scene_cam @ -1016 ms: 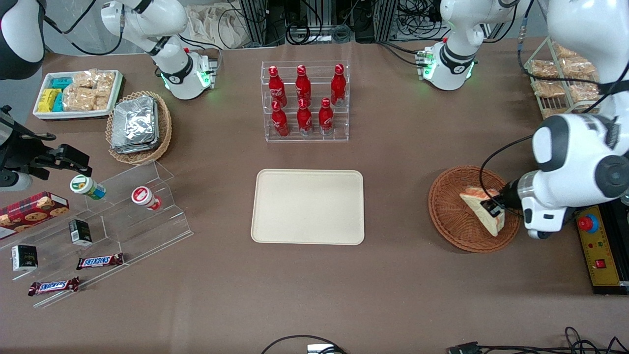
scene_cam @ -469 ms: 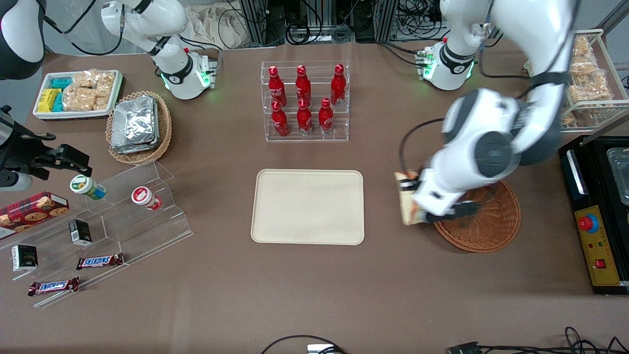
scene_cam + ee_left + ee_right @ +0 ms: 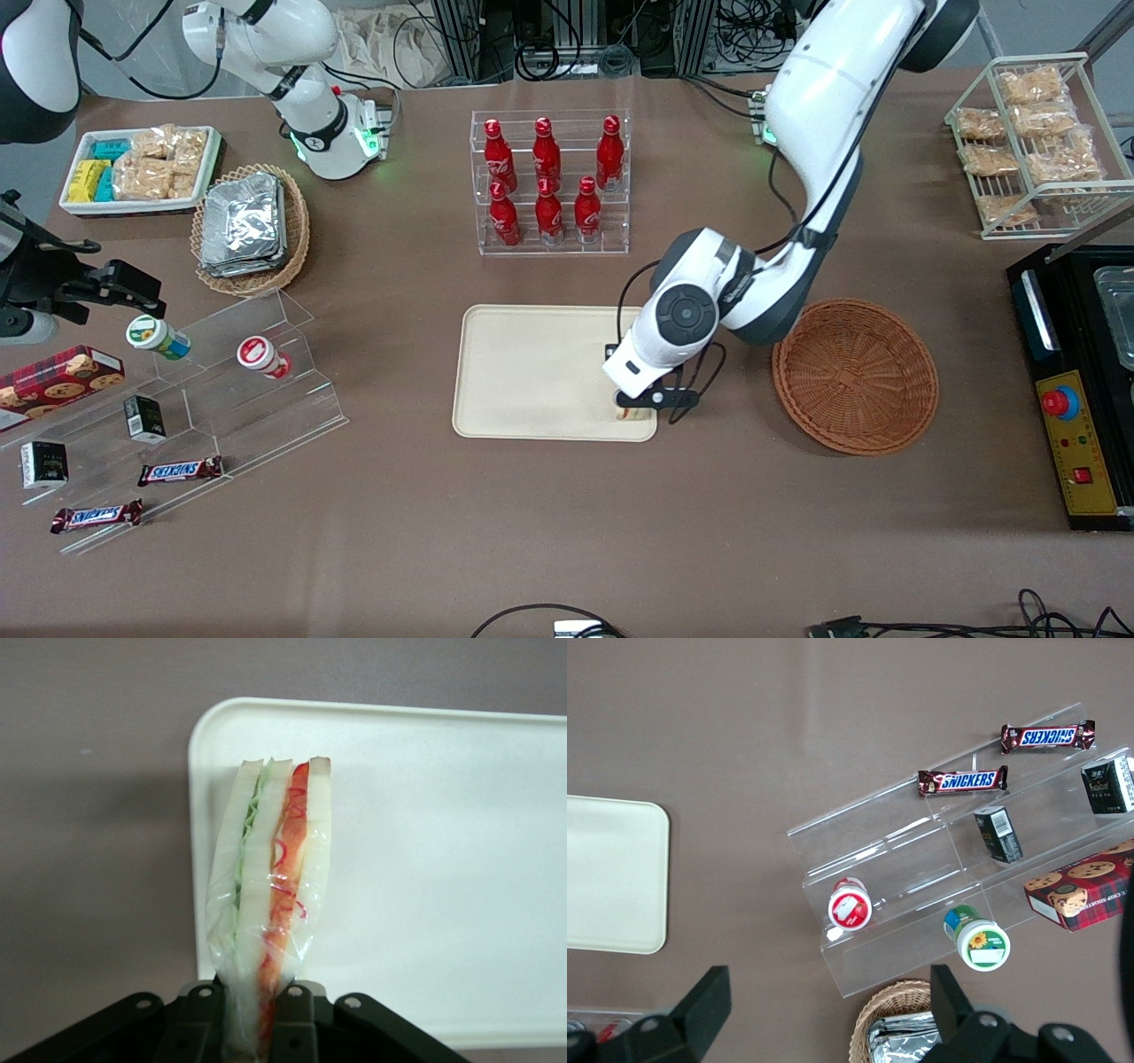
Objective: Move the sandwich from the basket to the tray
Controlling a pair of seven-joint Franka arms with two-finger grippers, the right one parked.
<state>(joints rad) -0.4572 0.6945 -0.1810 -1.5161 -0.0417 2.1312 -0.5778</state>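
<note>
Our claw (image 3: 257, 1028) is clamped on the film-wrapped sandwich (image 3: 270, 904), held edge-up over the tray (image 3: 532, 372) corner nearest the basket (image 3: 855, 377). We judge it light, soft and crushable; the wrap looks slippery, so a gentle hold across the bread faces suits.

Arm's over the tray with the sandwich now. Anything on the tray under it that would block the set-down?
Nothing visible does. The gripper holds the wrapped triangular white-bread sandwich with its jaws shut on it, above the corner of the cream-beige rectangular plastic tray nearest the reddish-brown woven wicker basket. The tray surface around it is bare.
</note>
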